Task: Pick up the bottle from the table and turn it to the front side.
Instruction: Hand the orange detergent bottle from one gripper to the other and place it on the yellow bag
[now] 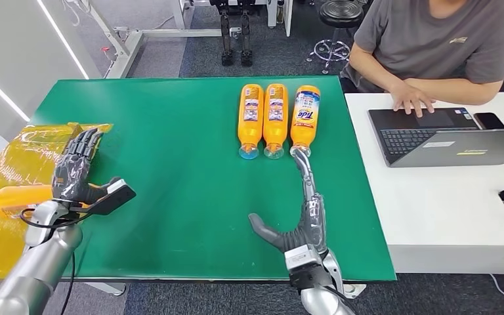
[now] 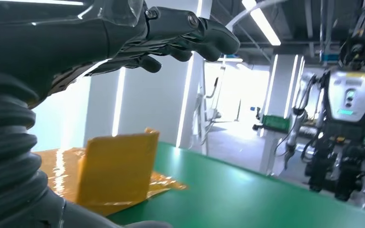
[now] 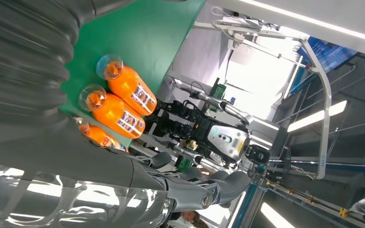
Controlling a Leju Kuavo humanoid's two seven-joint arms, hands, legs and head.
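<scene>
Three orange bottles lie side by side on the green table (image 1: 190, 170), caps toward me: the left bottle (image 1: 251, 118), the middle bottle (image 1: 275, 117) and the right bottle (image 1: 305, 118), which shows a Tide label. In the right wrist view the bottles (image 3: 123, 99) lie beyond my hand. My right hand (image 1: 302, 216) is open, thumb spread, fingers stretched toward the right bottle's cap but well above it. My left hand (image 1: 79, 167) hangs open at the table's left edge, holding nothing.
Yellow plastic sheeting (image 1: 13, 190) covers the left part of the table, seen also as a folded yellow sheet (image 2: 116, 171). A white desk (image 1: 459, 203) on the right carries a laptop (image 1: 446, 134) where a person (image 1: 433, 46) types. A stool (image 1: 338, 20) stands behind.
</scene>
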